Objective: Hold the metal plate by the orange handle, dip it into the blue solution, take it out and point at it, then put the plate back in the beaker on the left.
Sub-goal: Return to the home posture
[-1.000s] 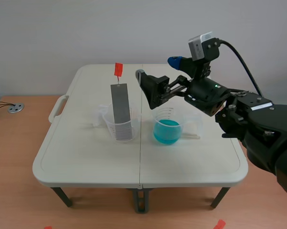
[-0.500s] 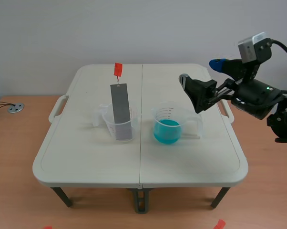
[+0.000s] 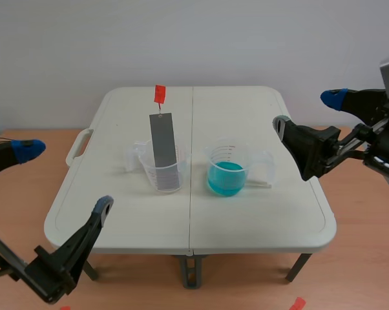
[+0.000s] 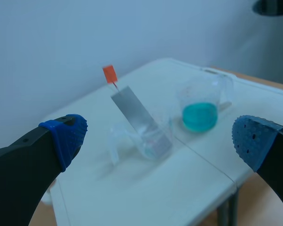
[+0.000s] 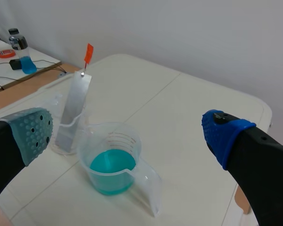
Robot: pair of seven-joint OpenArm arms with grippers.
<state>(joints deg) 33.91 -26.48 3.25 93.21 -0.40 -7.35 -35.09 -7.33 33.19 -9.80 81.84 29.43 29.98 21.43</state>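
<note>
The grey metal plate [image 3: 163,145] leans upright in the clear left beaker [image 3: 162,173], its orange handle [image 3: 159,94] on top. To its right stands the beaker of blue solution [image 3: 227,170]. My left gripper [image 3: 65,178] is open off the table's front-left corner, far from the plate [image 4: 134,113] and its beaker [image 4: 148,140]. My right gripper [image 3: 307,110] is open over the table's right edge, with nothing between its fingers. In the right wrist view the blue beaker [image 5: 112,162] and the plate [image 5: 74,108] lie ahead of that gripper [image 5: 128,134].
Both beakers stand near the middle of a white folding table [image 3: 246,216] with a carry handle [image 3: 77,148] on its left side. A wooden desk top surrounds it. A side desk [image 5: 19,77] with a bottle and cables lies beyond the plate.
My right arm has pulled back to the right, away from above the beakers. My left arm has come into view at the lower left. The plate stays in the left beaker.
</note>
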